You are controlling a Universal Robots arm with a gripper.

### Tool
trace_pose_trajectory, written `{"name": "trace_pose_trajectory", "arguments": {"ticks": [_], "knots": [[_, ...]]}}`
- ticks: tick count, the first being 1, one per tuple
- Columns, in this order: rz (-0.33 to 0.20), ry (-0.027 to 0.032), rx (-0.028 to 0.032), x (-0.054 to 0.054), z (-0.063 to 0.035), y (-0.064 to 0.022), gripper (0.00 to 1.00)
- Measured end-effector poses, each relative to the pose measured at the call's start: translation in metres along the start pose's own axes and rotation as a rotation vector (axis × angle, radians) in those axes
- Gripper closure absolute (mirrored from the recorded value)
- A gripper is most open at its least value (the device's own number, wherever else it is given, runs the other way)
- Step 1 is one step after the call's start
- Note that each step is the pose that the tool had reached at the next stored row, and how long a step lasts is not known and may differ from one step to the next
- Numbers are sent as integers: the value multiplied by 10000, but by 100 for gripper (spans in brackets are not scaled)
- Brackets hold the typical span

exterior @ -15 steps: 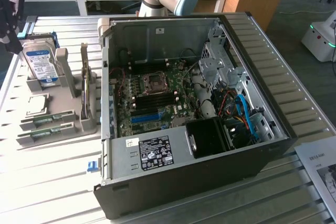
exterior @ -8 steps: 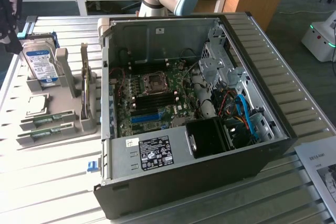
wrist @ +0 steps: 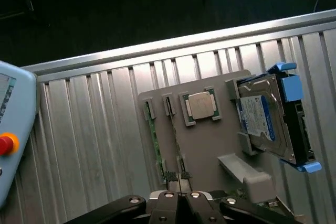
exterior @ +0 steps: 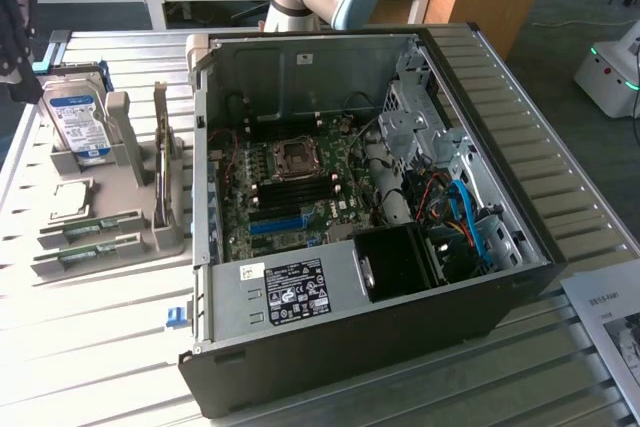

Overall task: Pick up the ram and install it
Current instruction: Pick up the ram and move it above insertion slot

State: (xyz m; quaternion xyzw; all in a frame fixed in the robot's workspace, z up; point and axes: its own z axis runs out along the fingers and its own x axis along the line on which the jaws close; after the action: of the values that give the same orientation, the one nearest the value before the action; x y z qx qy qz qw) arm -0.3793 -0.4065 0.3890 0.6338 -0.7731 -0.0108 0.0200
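Observation:
Two narrow green ram sticks stand on edge in neighbouring slots of a grey holder (wrist: 220, 129): one stick (wrist: 154, 142) towards the holder's outer edge, the other (wrist: 176, 145) beside it. In the exterior view the same sticks (exterior: 92, 227) (exterior: 85, 255) sit at the holder's near end. My gripper (wrist: 178, 178) hangs well above them, shut, with nothing between its fingers; its tips line up over the second stick. The dark end of my arm (exterior: 12, 37) shows at the exterior view's left edge.
The holder (exterior: 130, 237) also carries a blue-labelled hard drive (wrist: 262, 119), a silver processor (wrist: 202, 106) and an upright part (exterior: 162, 172). An open computer case (exterior: 380, 327) with its motherboard (exterior: 290, 182) fills the exterior view's right. A pendant with a red button (wrist: 10, 140) lies on the slatted table.

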Motion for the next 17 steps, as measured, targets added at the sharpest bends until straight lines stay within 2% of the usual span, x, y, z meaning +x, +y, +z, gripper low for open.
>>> {"name": "trace_pose_trajectory", "arguments": {"ticks": [4,12,17], "knots": [[-552,23,9,0,1,0,90],[-600,25,10,0,1,0,90],[-1150,48,20,0,1,0,90]]}}
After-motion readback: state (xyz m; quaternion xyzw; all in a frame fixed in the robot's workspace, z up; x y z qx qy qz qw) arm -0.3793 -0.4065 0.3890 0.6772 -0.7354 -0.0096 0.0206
